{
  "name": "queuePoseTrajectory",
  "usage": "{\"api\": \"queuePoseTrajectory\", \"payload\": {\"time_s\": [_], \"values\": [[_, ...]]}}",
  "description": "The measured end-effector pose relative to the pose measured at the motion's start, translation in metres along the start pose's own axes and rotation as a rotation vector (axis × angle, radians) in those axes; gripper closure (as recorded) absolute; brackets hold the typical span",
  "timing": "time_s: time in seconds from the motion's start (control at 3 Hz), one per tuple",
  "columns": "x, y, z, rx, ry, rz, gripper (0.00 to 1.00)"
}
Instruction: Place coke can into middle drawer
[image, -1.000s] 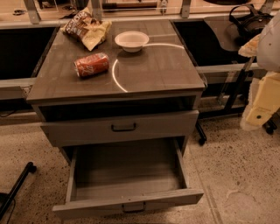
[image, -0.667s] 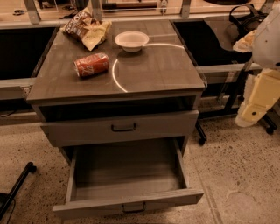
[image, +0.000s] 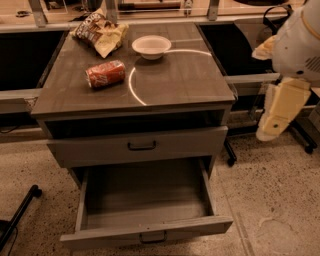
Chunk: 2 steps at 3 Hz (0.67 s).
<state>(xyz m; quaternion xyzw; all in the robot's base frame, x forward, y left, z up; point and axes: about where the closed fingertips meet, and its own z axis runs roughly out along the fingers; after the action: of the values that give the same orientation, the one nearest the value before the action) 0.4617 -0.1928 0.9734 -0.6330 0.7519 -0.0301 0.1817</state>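
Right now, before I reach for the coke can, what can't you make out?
- camera view: gripper hangs right of the cabinet; its arm is cut by the right edge.
- middle drawer: floor's front strip hidden by its front wall.
- coke can: far side hidden by itself.

Dim, warm light on my feed. A curved glare (image: 131, 89) crosses the table (image: 190, 85); the hand (image: 278, 114), right of the table, glows pale; the middle drawer (image: 145, 200) sits shadowed.

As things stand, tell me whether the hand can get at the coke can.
Probably yes. The can lies on its side on the cabinet top with nothing over it, apart from the bag and bowl. The hand hangs right of the cabinet, so it must cross over and come down.
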Motion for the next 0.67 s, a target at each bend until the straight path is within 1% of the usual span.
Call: {"api": "queuePoseTrajectory", "payload": {"time_s": [0.33,0.67], "values": [[-0.026,-0.019,0.026,-0.024,-0.044,-0.064,0.0],[-0.047,-0.035,0.049,-0.048,-0.086,-0.107,0.0]]}}
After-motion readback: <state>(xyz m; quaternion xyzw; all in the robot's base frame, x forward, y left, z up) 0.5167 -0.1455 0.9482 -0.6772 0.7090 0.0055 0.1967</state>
